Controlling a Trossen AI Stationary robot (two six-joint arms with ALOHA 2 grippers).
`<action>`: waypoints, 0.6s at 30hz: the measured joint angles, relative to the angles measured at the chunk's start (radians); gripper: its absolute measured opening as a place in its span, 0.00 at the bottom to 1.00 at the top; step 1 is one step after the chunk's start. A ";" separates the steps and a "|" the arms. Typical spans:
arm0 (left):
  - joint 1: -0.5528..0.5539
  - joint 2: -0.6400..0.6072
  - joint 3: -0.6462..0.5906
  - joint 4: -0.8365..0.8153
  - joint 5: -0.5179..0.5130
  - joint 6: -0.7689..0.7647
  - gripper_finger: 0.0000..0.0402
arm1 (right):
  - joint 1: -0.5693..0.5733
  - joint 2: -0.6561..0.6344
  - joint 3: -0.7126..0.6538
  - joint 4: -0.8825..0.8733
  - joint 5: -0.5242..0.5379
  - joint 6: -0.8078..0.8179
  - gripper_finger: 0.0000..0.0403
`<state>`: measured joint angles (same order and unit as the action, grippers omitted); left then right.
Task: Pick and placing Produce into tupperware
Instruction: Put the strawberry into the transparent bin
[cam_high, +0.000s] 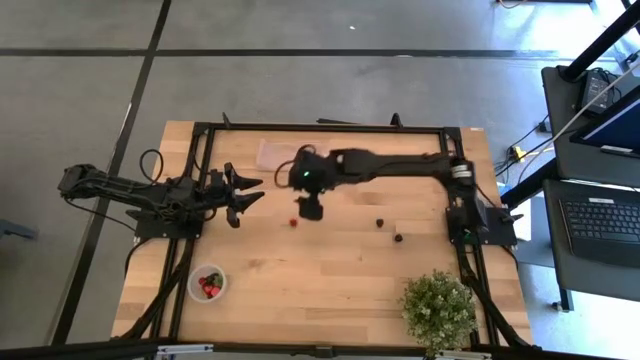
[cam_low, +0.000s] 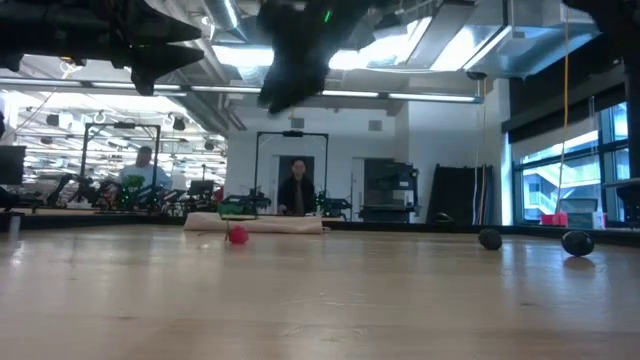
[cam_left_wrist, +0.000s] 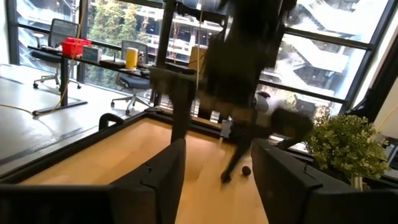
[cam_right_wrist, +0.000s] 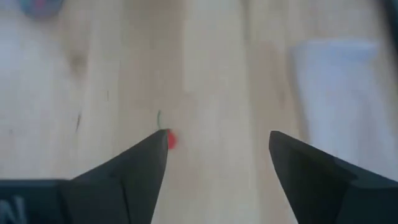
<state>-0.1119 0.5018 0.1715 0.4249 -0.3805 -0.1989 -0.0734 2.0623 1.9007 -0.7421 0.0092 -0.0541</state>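
A red strawberry (cam_high: 294, 222) lies on the wooden table (cam_high: 330, 270) near its middle, just below my right gripper (cam_high: 308, 211). That gripper hangs open above the table, nothing between its fingers (cam_right_wrist: 217, 143). In the right wrist view the strawberry (cam_right_wrist: 171, 140) shows beside one fingertip, down on the wood. Two dark berries (cam_high: 380, 222) (cam_high: 398, 238) lie further right. The round clear tupperware (cam_high: 207, 284) stands at the near left with red strawberries inside. My left gripper (cam_high: 255, 190) waits open and level at the table's left (cam_left_wrist: 217, 155).
A bushy potted plant (cam_high: 438, 310) stands at the near right corner. A flat pale cloth (cam_high: 280, 155) lies at the far side, left of centre. The black frame rails (cam_high: 320, 128) run along the table's edges. People stand in the room behind (cam_low: 297, 190).
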 joint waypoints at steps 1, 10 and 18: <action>0.000 0.000 0.000 -0.002 0.000 0.000 0.44 | -0.004 -0.030 0.000 -0.009 0.013 0.003 0.70; 0.000 0.000 0.000 -0.016 0.000 0.000 0.58 | -0.021 -0.270 -0.050 -0.173 0.156 0.056 0.70; -0.007 0.001 0.000 -0.038 0.000 -0.059 0.60 | 0.034 -0.630 -0.427 -0.084 0.339 0.220 0.70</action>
<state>-0.1184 0.5030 0.1717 0.3874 -0.3805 -0.2575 -0.0394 1.4320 1.4736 -0.8259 0.3479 0.1657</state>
